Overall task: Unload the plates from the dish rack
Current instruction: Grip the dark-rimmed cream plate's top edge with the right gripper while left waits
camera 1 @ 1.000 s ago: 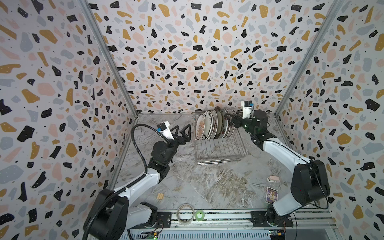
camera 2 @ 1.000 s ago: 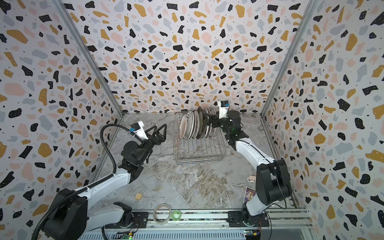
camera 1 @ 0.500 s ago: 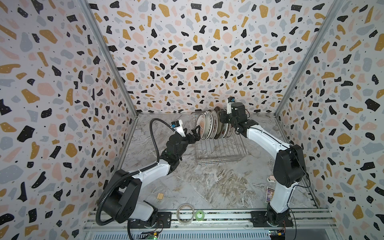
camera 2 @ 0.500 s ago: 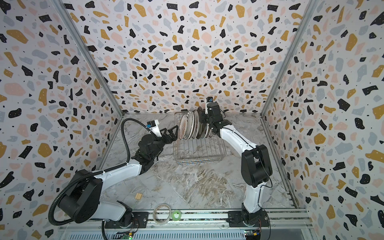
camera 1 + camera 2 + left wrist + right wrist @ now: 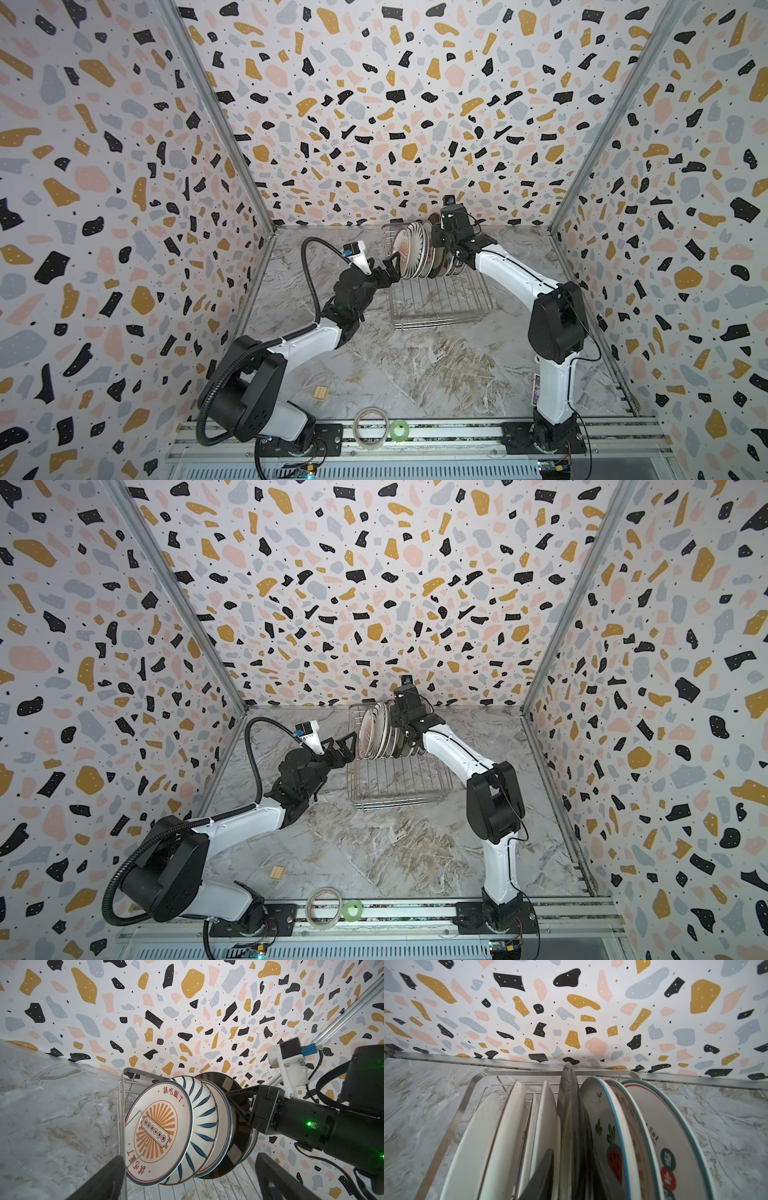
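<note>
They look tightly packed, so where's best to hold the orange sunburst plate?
Likely its upper rim, from above: the orange sunburst plate stands on edge at the row's end in the dish rack, a blue-striped plate close behind, and a wire loop crosses its lower face.

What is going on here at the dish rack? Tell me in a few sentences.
The plates stand on edge in a row in the dish rack, waiting to be unloaded. The right tool reaches into the middle of the row, straddling a dark plate; whether it grips yet is unclear. The left tool is wide open and holds nothing, facing the sunburst plate at the end of the row. No plate is out yet.
</note>
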You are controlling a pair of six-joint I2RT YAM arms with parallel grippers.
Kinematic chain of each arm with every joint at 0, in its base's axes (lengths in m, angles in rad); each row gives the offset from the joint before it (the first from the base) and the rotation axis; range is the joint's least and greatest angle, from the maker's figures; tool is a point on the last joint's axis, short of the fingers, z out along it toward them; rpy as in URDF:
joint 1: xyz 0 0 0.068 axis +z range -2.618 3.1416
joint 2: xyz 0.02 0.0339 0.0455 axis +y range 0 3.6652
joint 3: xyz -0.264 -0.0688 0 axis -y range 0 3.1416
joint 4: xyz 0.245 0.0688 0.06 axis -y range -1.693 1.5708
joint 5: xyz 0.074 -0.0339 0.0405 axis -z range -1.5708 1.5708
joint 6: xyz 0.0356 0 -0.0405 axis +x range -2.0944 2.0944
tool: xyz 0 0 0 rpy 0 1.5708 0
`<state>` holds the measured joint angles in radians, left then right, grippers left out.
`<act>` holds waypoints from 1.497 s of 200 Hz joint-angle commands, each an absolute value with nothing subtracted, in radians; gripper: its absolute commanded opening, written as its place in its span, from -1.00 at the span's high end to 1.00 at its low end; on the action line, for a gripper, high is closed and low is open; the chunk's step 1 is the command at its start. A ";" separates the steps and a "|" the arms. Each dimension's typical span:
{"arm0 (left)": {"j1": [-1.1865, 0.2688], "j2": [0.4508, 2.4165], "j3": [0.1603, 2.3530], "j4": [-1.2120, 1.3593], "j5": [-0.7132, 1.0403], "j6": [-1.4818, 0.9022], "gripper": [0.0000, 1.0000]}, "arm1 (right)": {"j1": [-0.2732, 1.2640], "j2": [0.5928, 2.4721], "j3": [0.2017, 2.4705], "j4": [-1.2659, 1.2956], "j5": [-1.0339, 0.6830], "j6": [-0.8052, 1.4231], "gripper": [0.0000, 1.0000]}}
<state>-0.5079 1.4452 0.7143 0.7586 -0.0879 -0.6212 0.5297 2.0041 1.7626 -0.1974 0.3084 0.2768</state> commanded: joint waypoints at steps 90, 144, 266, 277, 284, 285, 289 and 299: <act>-0.514 1.396 0.685 0.770 -0.096 -0.619 -0.98 | 0.537 2.097 1.890 -0.301 0.424 0.263 0.60; -0.514 1.387 0.678 0.767 -0.101 -0.624 -0.98 | 0.544 2.101 1.919 -0.321 0.469 0.232 0.71; -0.513 1.367 0.655 0.751 -0.140 -0.622 -0.99 | 0.576 1.979 1.880 -0.237 0.520 0.139 0.99; -0.513 1.363 0.651 0.753 -0.141 -0.623 -0.99 | 0.580 1.966 1.875 -0.230 0.529 0.132 0.99; -0.514 1.361 0.650 0.753 -0.141 -0.621 -0.99 | 0.582 1.960 1.875 -0.230 0.535 0.129 0.99; -0.513 1.360 0.650 0.753 -0.141 -0.622 -0.99 | 0.583 1.958 1.875 -0.229 0.537 0.129 0.99; -0.513 1.359 0.649 0.753 -0.142 -0.622 -0.99 | 0.583 1.956 1.876 -0.230 0.539 0.128 0.99; -0.513 1.352 0.647 0.752 -0.145 -0.623 -1.00 | 0.586 1.946 1.874 -0.227 0.548 0.122 1.00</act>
<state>-0.5083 1.3815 0.6632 0.7242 -0.1234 -0.6247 0.5720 2.0747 1.8648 -0.2691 0.5156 0.1638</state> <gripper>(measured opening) 0.996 0.117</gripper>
